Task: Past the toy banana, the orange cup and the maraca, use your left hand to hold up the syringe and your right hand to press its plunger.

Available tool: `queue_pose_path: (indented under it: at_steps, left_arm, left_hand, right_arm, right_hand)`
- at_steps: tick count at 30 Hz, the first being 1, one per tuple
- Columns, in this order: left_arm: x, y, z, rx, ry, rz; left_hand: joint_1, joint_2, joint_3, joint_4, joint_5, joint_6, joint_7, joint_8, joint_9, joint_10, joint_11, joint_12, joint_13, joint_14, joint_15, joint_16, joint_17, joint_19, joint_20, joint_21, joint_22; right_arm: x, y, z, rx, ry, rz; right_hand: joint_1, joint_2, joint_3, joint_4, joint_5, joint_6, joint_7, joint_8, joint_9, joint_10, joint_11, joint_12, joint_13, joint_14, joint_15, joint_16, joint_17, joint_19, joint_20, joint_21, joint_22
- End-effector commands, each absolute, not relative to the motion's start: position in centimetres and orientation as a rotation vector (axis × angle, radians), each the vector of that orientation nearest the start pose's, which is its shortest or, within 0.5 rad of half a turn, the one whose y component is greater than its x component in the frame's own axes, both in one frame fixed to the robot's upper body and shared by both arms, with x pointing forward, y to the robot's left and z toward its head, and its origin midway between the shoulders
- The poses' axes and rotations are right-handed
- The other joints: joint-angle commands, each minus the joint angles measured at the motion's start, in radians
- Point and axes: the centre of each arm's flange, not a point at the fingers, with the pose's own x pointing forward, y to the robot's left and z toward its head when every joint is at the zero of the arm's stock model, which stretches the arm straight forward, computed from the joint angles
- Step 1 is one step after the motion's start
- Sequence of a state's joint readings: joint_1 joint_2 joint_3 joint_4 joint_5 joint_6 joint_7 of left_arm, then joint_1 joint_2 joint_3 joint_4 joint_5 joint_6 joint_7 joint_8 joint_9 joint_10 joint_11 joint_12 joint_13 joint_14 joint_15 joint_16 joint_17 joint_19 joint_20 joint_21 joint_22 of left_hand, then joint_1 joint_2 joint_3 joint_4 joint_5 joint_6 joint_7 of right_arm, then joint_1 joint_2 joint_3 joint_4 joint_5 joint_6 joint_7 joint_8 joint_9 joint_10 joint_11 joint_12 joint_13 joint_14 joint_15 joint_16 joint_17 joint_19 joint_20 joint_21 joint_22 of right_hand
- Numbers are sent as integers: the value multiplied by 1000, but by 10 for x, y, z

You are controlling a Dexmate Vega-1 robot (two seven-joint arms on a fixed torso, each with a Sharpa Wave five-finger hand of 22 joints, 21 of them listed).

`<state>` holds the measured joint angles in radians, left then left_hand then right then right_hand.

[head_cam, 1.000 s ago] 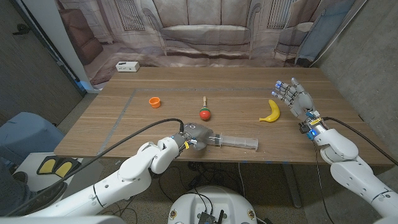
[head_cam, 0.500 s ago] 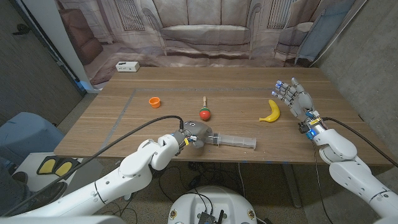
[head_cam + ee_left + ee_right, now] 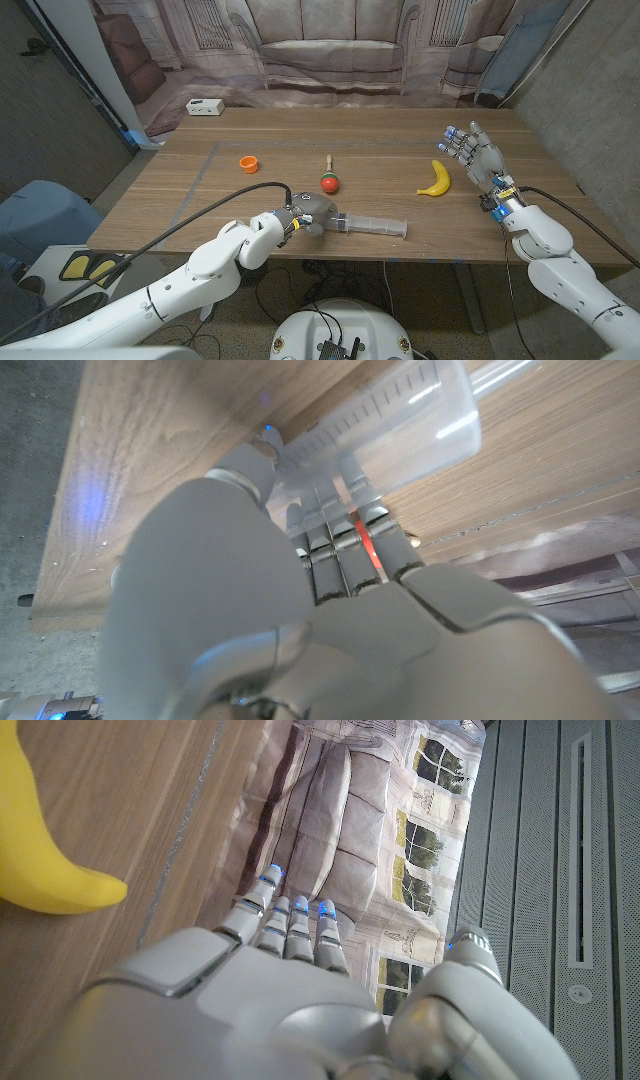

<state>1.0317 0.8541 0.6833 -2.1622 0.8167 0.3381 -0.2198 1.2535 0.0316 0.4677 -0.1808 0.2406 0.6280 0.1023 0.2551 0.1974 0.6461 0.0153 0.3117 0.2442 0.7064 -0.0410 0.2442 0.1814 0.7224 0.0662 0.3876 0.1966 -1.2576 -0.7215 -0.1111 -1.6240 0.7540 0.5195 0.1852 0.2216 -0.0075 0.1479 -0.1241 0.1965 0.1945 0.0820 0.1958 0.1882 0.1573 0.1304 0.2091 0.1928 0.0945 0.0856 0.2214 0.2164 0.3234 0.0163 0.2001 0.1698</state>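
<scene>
My left hand (image 3: 312, 215) grips the clear plastic syringe (image 3: 375, 226) by its barrel, lying on the wood table (image 3: 300, 140). My right hand (image 3: 480, 160) stands spread, empty, beside the smooth curved banana (image 3: 436, 180).

Syringes: one, a clear plastic syringe (image 3: 372, 226) with printed graduation marks, lying on the wooden tabletop (image 3: 380, 150); it also shows in the left wrist view (image 3: 400, 430).
Bananas: one, a yellow curved toy banana (image 3: 436, 179), seen too in the right wrist view (image 3: 40, 850).
Cups: one, a small orange plastic cup (image 3: 248, 163).
Maracas: one, a wooden-handled maraca with a red and green head (image 3: 329, 180).
Boxes: one, a small white rectangular box (image 3: 204, 106) at the far edge.
Robot hands: two, a grey left hand (image 3: 314, 216) and a grey right hand (image 3: 476, 157).
Black cables: two, one along each arm.
</scene>
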Motion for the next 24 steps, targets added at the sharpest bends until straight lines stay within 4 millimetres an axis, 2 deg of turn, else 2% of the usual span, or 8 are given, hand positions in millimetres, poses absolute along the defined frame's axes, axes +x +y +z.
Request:
queue_pose_path:
  at_steps: [1, 15, 24]
  left_arm:
    - [501, 139, -63, 1593, -643, -222]
    - [500, 148, -52, 1541, -689, -246]
    - [494, 161, -38, 1479, -721, -233]
  left_hand:
    - [62, 72, 7, 13, 3, 16, -1, 7, 4, 17, -1, 10, 1, 35, -19, -1, 1, 31, -30, 7, -2]
    - [69, 74, 15, 12, 2, 39, 0, 8, 4, 35, -6, 10, 1, 57, -23, -5, 1, 39, -30, 16, -1]
    - [69, 75, 18, 13, 0, 38, 0, 4, 4, 32, -3, 6, 2, 50, -18, -13, 1, 29, -30, 15, -1]
  right_arm:
    - [522, -364, -43, -26, -814, 276]
    - [516, -363, -39, -38, -812, 260]
    - [514, -359, -36, -35, -815, 255]
  right_hand:
    - [4, 10, -4, 1, -1, 8, 4, 2, 2, 10, 0, -2, 6, 10, 0, -3, 1, 6, 0, -3, 3]
    - [4, 10, -5, 0, -1, 9, 5, 3, 2, 11, 0, -2, 6, 10, 1, -4, 1, 7, 0, -3, 3]
    - [5, 10, -5, 0, -1, 10, 6, 3, 2, 13, 1, -2, 6, 9, 2, -5, 1, 7, 0, -3, 3]
